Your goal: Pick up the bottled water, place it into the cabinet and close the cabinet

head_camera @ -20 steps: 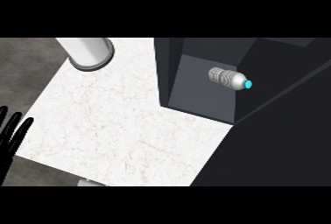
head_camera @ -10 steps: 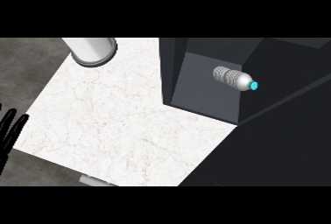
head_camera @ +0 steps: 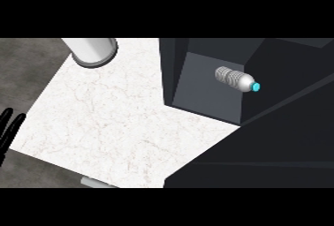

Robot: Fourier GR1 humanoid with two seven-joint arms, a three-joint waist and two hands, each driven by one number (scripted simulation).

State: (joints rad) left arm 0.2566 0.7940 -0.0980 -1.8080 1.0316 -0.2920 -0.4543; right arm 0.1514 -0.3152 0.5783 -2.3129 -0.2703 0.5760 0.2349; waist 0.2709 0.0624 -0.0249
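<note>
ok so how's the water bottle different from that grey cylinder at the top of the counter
The bottled water lies on its side inside the dark cabinet; the grey cylinder stands on the white counter, outside it. The bottle is ribbed with a turquoise cap; the cylinder is smooth and plain. The cylinder looks wider and is cut off by the view's top edge. Both are light grey and round-bodied.

A white marbled desk (head_camera: 124,119) fills the middle of the view, lying at a slant, with dark grey mottled floor (head_camera: 29,57) showing past its left edge and below its lower left corner. A pale grey cylinder (head_camera: 91,49) stands at the desk's upper left corner. Light falls evenly on the desk, while the right side of the view is dark.
</note>
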